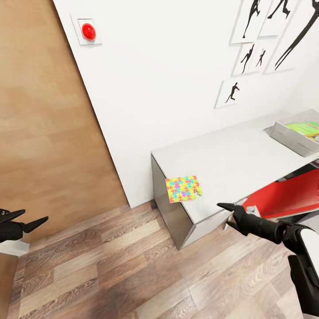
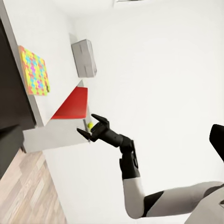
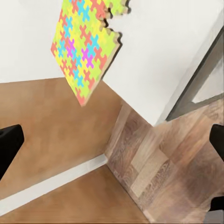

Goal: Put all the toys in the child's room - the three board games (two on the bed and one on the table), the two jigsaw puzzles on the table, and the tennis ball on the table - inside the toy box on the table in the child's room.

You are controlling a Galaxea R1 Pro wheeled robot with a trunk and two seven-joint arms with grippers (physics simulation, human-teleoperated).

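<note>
At lower left our left gripper [image 1: 35,220] hangs spread and empty. Mid-frame, the jigsaw puzzle [image 1: 183,188] overhangs the table [image 1: 230,159] edge; our right gripper [image 1: 231,212], parted and empty, could knock it floorward. The toy box [image 1: 288,136] sits far right.

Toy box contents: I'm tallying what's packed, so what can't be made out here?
- Toy box, head view: cut by the picture's right edge; only something green shows inside, unreadable.
- Left wrist view: the toy box's walls hide what is inside.
- Jigsaw puzzle, right wrist view: cropped at the top edge.
</note>
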